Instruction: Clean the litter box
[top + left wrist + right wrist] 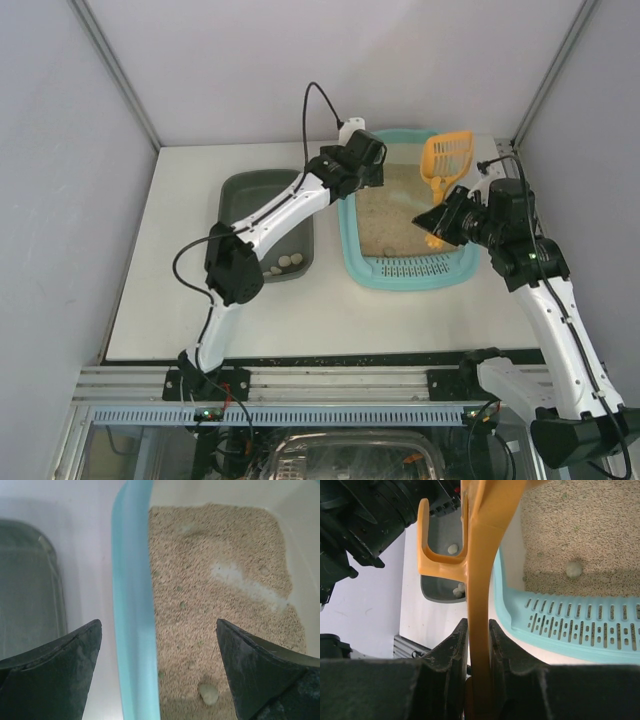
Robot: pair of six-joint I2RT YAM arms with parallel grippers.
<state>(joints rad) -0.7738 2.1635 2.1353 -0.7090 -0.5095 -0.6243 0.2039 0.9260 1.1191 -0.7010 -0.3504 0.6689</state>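
Observation:
The light-teal litter box point(349, 242) sits at the back right of the table, with beige litter point(392, 210) in it and its perforated strip point(415, 267) at the near end. My left gripper point(372, 158) is open and empty above the box's far left; in the left wrist view point(159, 624) it straddles the teal rim point(131, 605). A pale clump point(209, 694) lies in the litter between the fingers. My right gripper point(441, 222) is shut on the handle point(480, 600) of an orange slotted scoop point(446, 158), held over the box's right side.
A dark grey-green tub point(250, 195) stands left of the litter box with a few pale clumps point(283, 264) at its near end. White walls enclose the table on the left, back and right. The left arm reaches across over the tub.

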